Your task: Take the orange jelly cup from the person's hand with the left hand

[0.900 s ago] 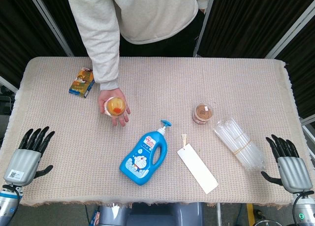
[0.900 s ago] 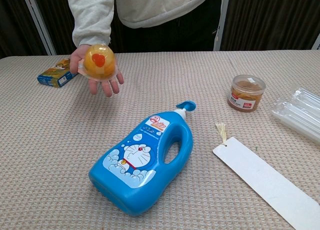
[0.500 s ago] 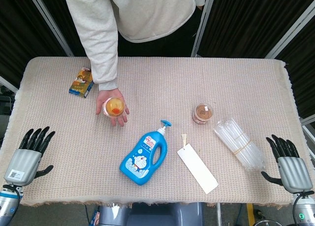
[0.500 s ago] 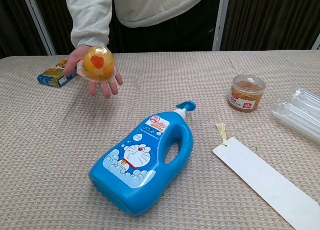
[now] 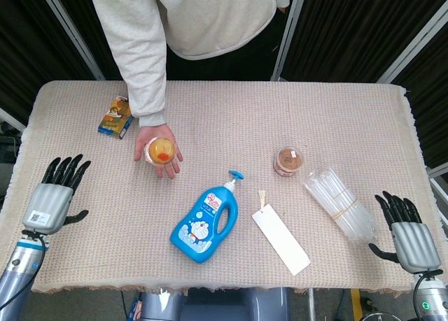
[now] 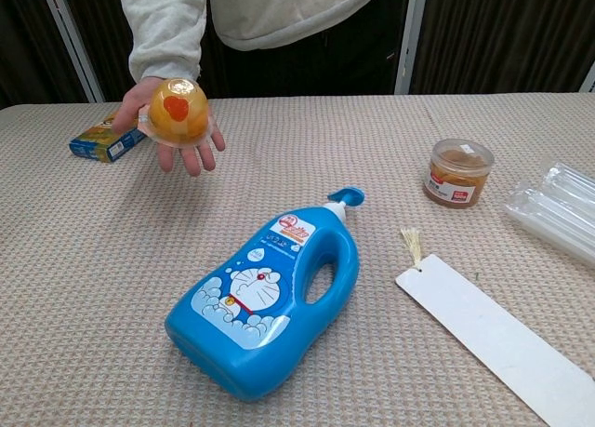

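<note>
Head view: orange jelly cup resting on the person's hand, palm up, above the tabletop's left half, toward the far edge. Left hand near the left edge, empty, fingers spread, well apart from the cup. Right hand by the near right corner, empty, fingers spread.

Surface: beige woven cloth over the tabletop; dark curtains and metal posts behind. Blue detergent bottle lying near the near edge, centre; white bookmark just beside it; brown-lidded tub and clear plastic sleeves toward the right; small yellow-blue box at the far left.

Change: left hand has risen and come inward from the near left corner; person's hand shifted slightly left.
</note>
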